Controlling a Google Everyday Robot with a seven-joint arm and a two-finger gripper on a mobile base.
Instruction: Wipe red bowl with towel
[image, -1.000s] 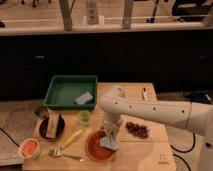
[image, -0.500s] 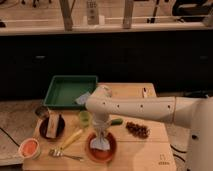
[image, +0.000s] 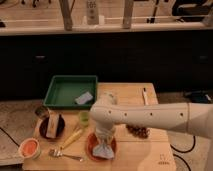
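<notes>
1. Arm (image: 150, 117): white, enters from the right edge and runs left across the wooden table (image: 150, 156), then bends downward at its left end.
2. Green tray (image: 55, 82): rectangular, at the rear left of the table. A flat grey-blue piece (image: 84, 97) lies inside it, near its right front corner.
3. Red bowl (image: 91, 146): wide and shallow, at the front centre of the table, directly under the arm's bent end. Most of its inside is covered; the rim shows at the left and right.
4. Dark brown dish (image: 44, 131): round, left of the red bowl and well apart from it. A pale upright item (image: 52, 124) stands in it.
5. Gripper (image: 103, 137): points straight down over the middle of the red bowl. It is shut and seems to have a grasp on the cloth below it.
6. Towel (image: 103, 151): grey-blue, inside the red bowl. It is gathered narrow where it meets the gripper tip and spreads wider toward the front rim.
7. Pale cup with orange inside (image: 29, 148): front left corner of the table.
8. Small green cup (image: 84, 117): between the green tray and the red bowl.
9. Yellow-handled utensil (image: 72, 137): lies aslant, just left of the red bowl.
10. Dark brown cluster (image: 137, 131): right of the red bowl, partly under the arm
</notes>
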